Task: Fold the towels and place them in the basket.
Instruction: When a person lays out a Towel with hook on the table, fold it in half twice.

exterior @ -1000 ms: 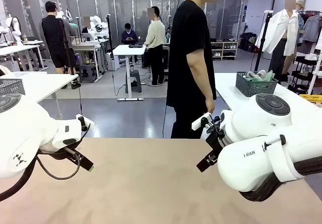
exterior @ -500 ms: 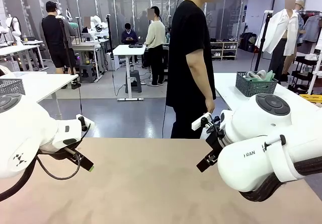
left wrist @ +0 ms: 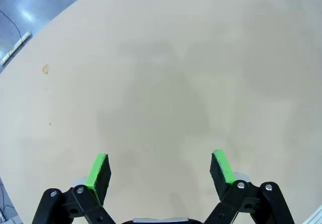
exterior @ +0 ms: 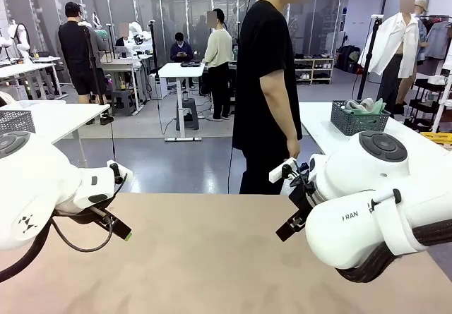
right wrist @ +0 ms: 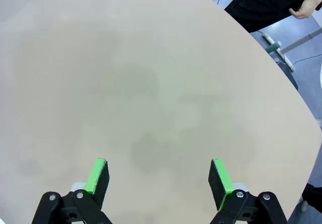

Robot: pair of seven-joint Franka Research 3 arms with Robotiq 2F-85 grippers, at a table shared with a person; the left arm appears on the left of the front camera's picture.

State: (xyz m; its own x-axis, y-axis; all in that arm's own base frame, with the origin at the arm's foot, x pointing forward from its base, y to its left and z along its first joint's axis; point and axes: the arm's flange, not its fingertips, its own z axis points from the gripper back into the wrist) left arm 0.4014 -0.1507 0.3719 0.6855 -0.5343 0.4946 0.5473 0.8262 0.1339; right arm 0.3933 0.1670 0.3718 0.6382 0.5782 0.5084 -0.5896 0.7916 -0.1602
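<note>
left gripper: jaws wide, empty | right gripper: same | I held both over bare table, probably waiting for person

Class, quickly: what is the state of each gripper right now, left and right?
Left gripper: open, holding nothing.
Right gripper: open, holding nothing.
</note>
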